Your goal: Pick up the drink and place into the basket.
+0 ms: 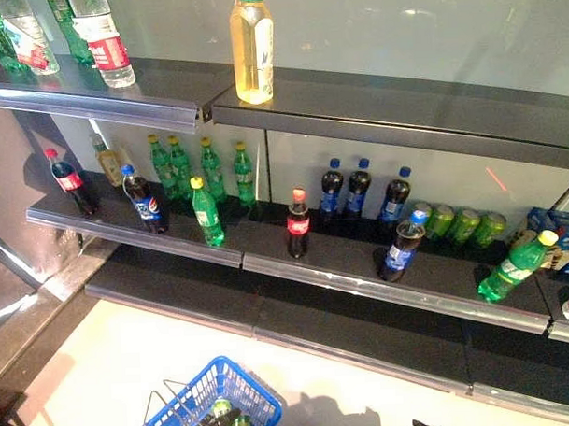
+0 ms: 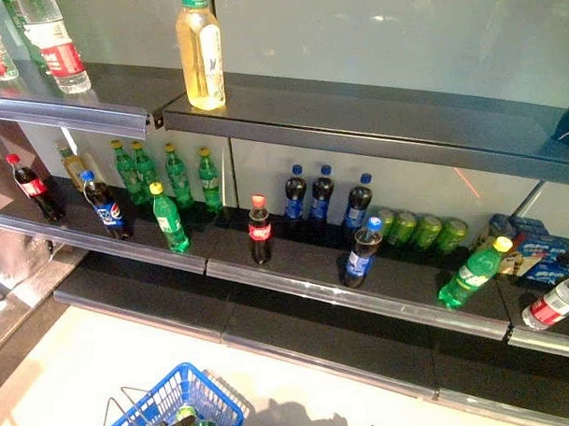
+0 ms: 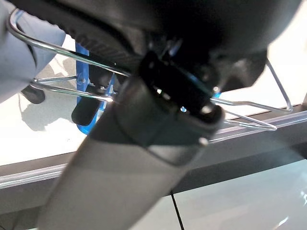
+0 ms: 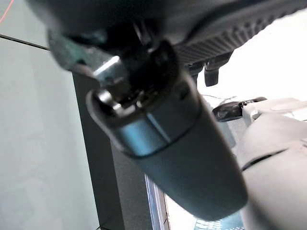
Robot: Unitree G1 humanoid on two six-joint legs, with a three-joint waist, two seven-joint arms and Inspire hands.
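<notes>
Dark shelves (image 1: 361, 266) run across the far side of the scene, left to right, above a pale floor (image 1: 112, 369). The upper shelf (image 1: 402, 106) carries a tall yellow drink bottle (image 1: 252, 48) near its middle and clear water bottles (image 1: 101, 37) at the far left. The lower shelf holds a row of green bottles (image 1: 203, 169) at the back left, dark cola bottles (image 1: 358, 187) at the back middle, green cans (image 1: 463, 225) further right, and single bottles along the front edge: a red-capped cola (image 1: 298, 224), a blue-capped cola (image 1: 403, 246), a green bottle (image 1: 207, 212), and a tilted green bottle (image 1: 515, 266) at the right. Near the bottom edge, left of centre, hangs a blue basket (image 1: 193, 412) with wire handles (image 3: 72, 84); a green drink (image 1: 221, 407) already lies inside it. The left hand (image 3: 91, 108) shows dark fingers curled round the wire handles. The right hand (image 4: 211, 72) shows only partly in its wrist view, and its fingers are fully apart.
</notes>
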